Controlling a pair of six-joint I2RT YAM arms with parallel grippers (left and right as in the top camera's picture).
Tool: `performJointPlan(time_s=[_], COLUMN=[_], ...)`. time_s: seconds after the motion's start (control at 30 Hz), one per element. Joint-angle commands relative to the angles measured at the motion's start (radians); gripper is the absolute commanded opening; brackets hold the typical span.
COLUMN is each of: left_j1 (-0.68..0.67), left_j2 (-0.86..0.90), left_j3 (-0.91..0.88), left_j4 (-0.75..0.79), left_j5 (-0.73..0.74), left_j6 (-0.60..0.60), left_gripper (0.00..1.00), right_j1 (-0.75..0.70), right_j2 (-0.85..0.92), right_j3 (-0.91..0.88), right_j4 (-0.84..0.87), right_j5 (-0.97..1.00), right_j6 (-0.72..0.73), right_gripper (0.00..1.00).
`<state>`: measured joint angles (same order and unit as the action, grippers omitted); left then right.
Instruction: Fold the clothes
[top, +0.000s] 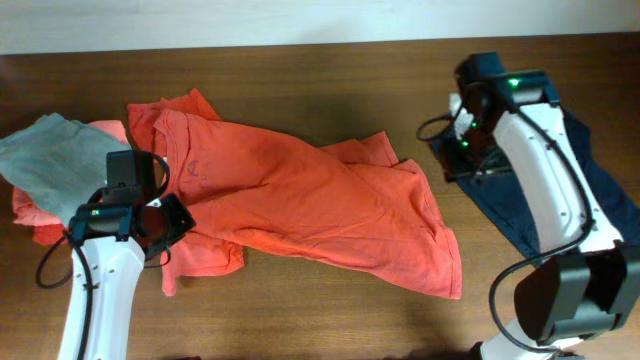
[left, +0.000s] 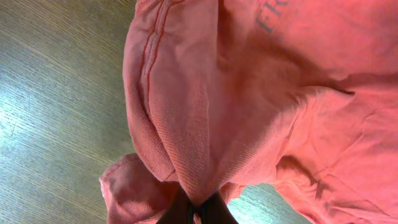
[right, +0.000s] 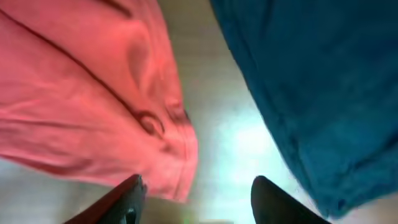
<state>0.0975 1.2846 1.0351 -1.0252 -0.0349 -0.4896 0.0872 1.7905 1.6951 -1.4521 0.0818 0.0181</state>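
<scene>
Red-orange T-shirt (top: 320, 200) lies crumpled and unfolded across the middle of the wooden table (top: 300, 320), running from upper left of the overhead frame down to lower right, with one sleeve sticking up toward upper centre. Left gripper (top: 165, 220) sits at lower left of the overhead frame, on the shirt's left edge. In the left wrist view its jaws are clenched on a bunched fold of the shirt's ribbed hem or collar at bottom centre, with fabric pinched between the dark fingertips (left: 208, 216). Faint grey lettering (left: 273, 15) shows on the cloth at the top right of that view. Right gripper (right: 198, 205) is released: the fingers are spread wide with bare table between them and nothing held. It hangs over the gap between the shirt's hemmed corner on the left of its view and a dark navy garment (top: 505, 210) on the right. In the overhead view that arm is at upper right. A grey garment (top: 45, 155) rests on top of a coral-pink garment (top: 30, 210) at the far left edge, just beside the left arm.
</scene>
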Motion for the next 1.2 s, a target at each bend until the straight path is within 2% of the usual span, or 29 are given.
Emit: performJointPlan(time_s=[0.0,0.17,0.7,0.87,1.07,1.17], left_j1=[0.004,0.004,0.004,0.004,0.004,0.004], left_j2=[0.002,0.002,0.002,0.002,0.002,0.002], left_j3=[0.000,0.000,0.000,0.000,0.000,0.000], left_j4=[0.002,0.006,0.013,0.014,0.014,0.014], left_j5=[-0.014,-0.015,-0.014,-0.014,-0.014,-0.014], left_j6=[0.014,0.036,0.059,0.061,0.062,0.062], left_gripper=[0.00,0.00,0.00,0.00,0.00,0.00], right_j1=[-0.016,-0.016,-0.016,-0.015,-0.016,-0.016], right_j2=[0.005,-0.051,-0.416,-0.451,-0.451,-0.451], right_j3=[0.000,-0.080,-0.676,-0.858,-1.066,-1.107], right_j4=[-0.082,-0.059,0.205,0.283,0.457,0.530], right_j5=[-0.003,-0.051,-0.182,-0.272,-0.322,-0.322], right_j6=[0.063,0.152,0.537,0.620,0.721,0.724], right_gripper=[0.60,0.61,0.64,0.64,0.65,0.65])
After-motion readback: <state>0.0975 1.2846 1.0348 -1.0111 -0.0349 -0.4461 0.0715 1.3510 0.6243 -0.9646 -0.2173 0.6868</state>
